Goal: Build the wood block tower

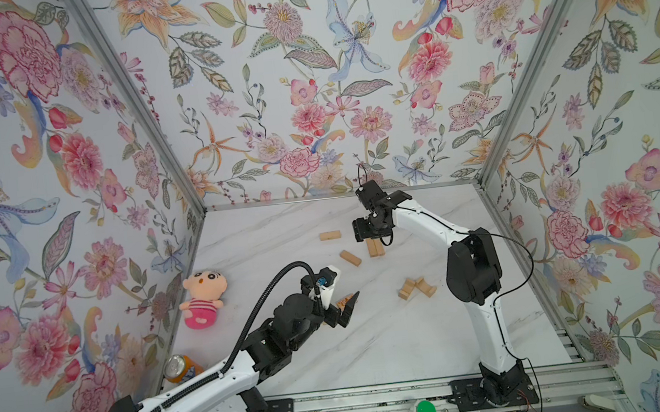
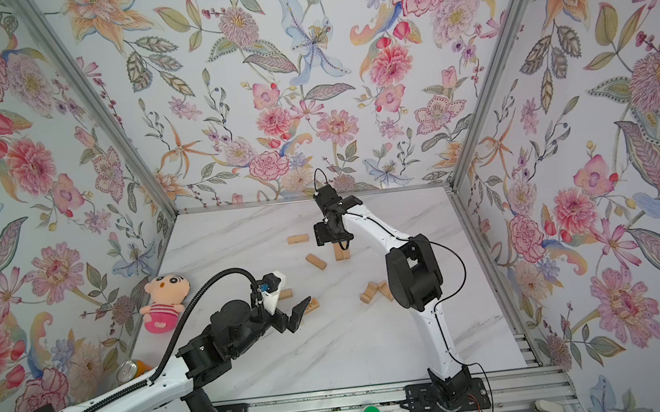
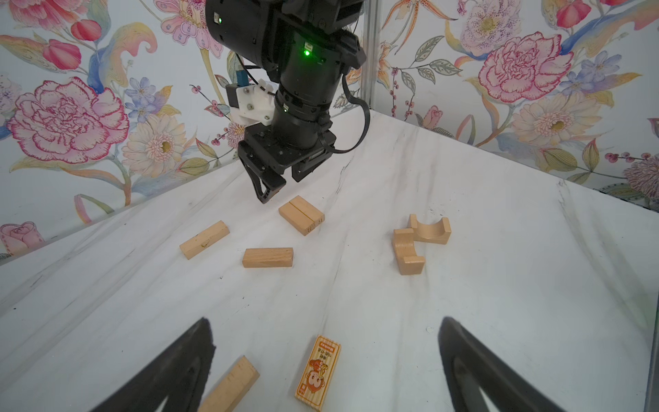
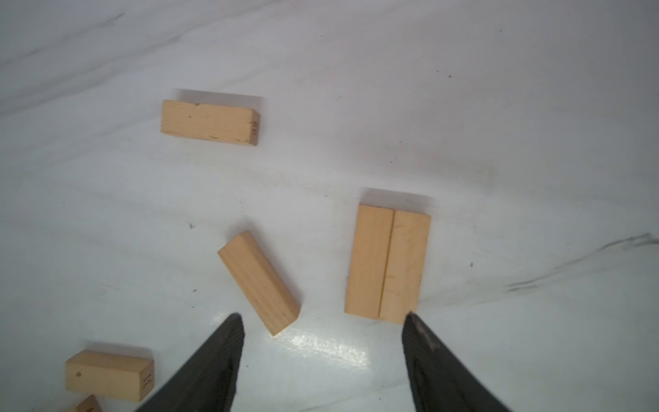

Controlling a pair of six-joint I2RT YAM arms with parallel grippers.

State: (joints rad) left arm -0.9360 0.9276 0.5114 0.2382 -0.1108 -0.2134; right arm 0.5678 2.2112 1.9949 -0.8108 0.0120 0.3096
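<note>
Wood blocks (image 1: pixel 350 257): at least nine, all lying on the tabletop (image 1: pixel 376 348), none stacked.
Tower: only a pair of bars (image 4: pixel 387 264), flat, side by side, long faces touching, single layer, far-middle of the tabletop.
Loose bars: angled bar (image 4: pixel 258 281) just beside the pair, not touching it; far bar (image 4: pixel 210 121) beyond that, apart.
Arched blocks (image 3: pixel 404 249): two with half-round cutouts, touching each other, on the right arm's side, apart from the pair.
Printed block (image 3: pixel 318 372): flat, cartoon face up, under the left gripper; plain bar (image 3: pixel 231 385) near it, not touching.
Left gripper (image 3: pixel 325 321): jaws spread wide, nothing held, hovering over the printed block.
Right gripper (image 4: pixel 321 315): jaws partly apart, nothing between them, above one short end of the pair; one fingertip (image 4: pixel 413 321) at the pair's corner, can't tell if it touches.
Can (image 1: pixel 180 368): orange drink can, front-left corner of the tabletop, partly behind the left arm; contents not visible.
Plush doll (image 1: pixel 202 297): left edge of the tabletop, well apart from the blocks.
</note>
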